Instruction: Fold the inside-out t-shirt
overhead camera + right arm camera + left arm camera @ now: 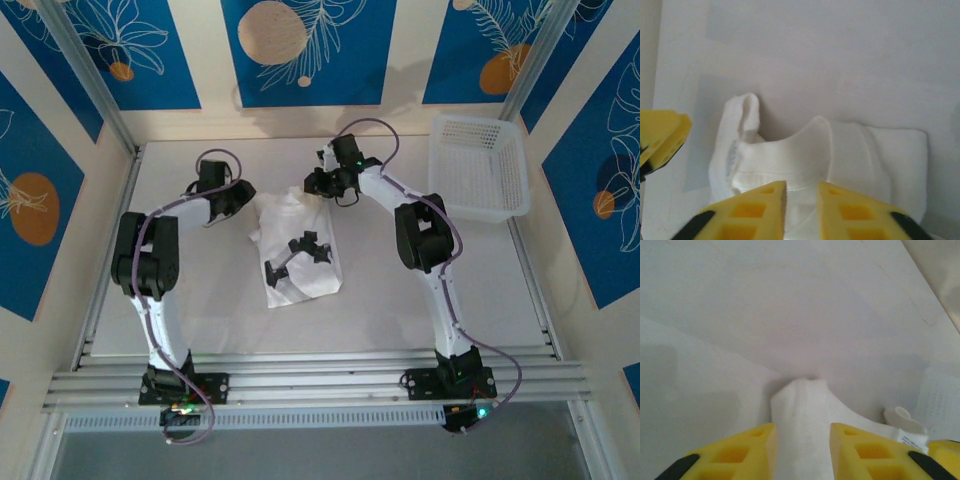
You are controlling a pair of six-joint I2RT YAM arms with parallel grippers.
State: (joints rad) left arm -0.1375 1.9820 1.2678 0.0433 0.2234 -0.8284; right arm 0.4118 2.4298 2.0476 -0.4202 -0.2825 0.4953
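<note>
blue leaf-print panels wall in a pale worktop (200, 320). t-shirt (318, 272) lies crumpled at the centre, white, long axis running 12 to 6. left pincer (248, 193) sits at the shirt's 10 o'clock corner, jaws narrow, no cloth pinched between its yellow fingers (752, 452). right pincer (313, 184) sits at the shirt's 12 o'clock edge, jaws narrower, opening above fabric by the collar. white lattice basket (478, 208) at 2 o'clock, well apart from the shirt.

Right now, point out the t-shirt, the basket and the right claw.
t-shirt (315, 282): top view, bare lower cloth.
basket (485, 212): top view, near wall.
right claw (801, 194): right wrist view, between its fingertips.
</note>
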